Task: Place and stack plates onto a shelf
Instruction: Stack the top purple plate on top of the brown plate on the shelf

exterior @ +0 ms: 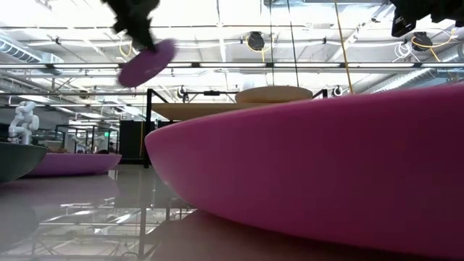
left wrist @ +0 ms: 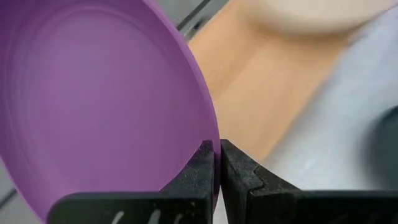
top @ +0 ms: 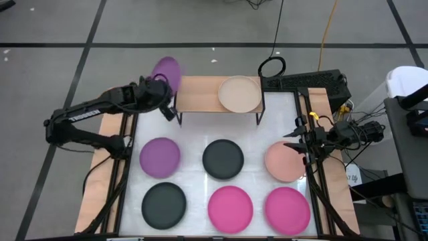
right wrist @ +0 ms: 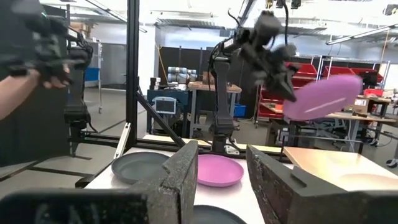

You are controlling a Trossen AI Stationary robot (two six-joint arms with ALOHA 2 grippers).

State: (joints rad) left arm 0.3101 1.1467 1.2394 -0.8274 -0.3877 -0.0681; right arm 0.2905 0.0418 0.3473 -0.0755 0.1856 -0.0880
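My left gripper (top: 162, 94) is shut on a purple plate (top: 166, 71), raised over the far left end of the light-wood shelf (top: 200, 96); the low view shows this plate (exterior: 147, 63) tilted in the air. A beige plate (top: 241, 94) rests flat on the shelf's right half. Six plates lie flat on the white table: purple (top: 160, 156), black (top: 223, 158), pale pink (top: 284, 163), black (top: 164, 204), and two hot pink (top: 231, 206) (top: 287, 207). My right gripper (top: 294, 139) is open at the pale pink plate's far right edge, touching nothing. My left gripper pinches the purple plate's rim (left wrist: 213, 149) between its two fingers, one on the inner face and one on the underside. It comes at the rim from the table's left, slanting down. The plate is lifted clear and tilted, above the shelf's left end.
The shelf stands at the table's far edge on thin black legs (top: 177, 115); its left half is bare wood (left wrist: 261, 93). A hot pink plate (exterior: 326, 167) fills the low view's foreground. Cables and equipment sit beyond the right edge (top: 348, 130). A person's arm (right wrist: 18, 87) shows beyond the table.
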